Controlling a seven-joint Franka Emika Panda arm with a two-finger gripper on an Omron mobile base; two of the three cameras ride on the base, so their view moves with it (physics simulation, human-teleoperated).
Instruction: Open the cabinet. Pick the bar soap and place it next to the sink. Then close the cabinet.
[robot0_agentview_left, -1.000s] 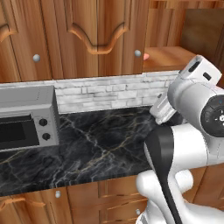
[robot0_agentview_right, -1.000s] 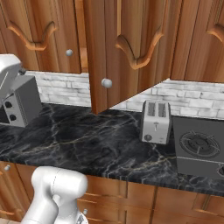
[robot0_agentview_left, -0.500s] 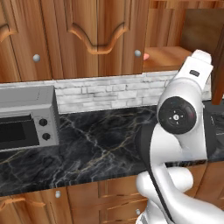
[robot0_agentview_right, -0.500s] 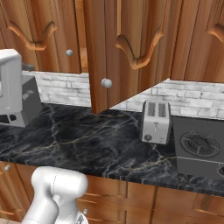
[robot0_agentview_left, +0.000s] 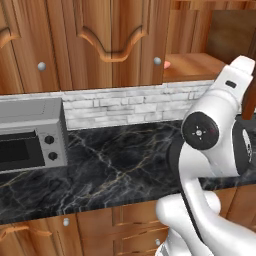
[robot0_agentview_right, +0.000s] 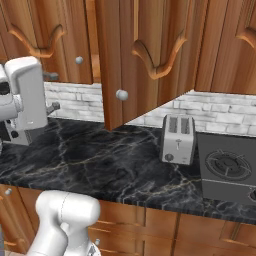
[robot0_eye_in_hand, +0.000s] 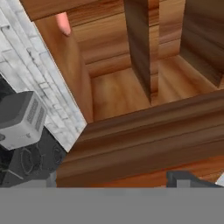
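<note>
- Salmon-pink bar soap (robot0_agentview_left: 167, 64) lies on the shelf of the open cabinet (robot0_agentview_left: 200, 65), at the upper right of the left base view, just right of a round silver knob (robot0_agentview_left: 157, 61).
- In the hand view the soap sits at the upper left, the gripper (robot0_eye_in_hand: 192, 180) far off at the bottom edge, its jaws wide and holding nothing.
- Open door (robot0_agentview_right: 145, 55) hangs over the black marble surface (robot0_agentview_right: 100, 160) in the right base view; a toaster (robot0_agentview_right: 178, 139) stands right of centre.

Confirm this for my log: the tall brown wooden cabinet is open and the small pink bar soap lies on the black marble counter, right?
Not quite. The cabinet is open, but the small pink bar soap lies on the wooden shelf inside it, not on the counter; the left base view shows it.
</note>
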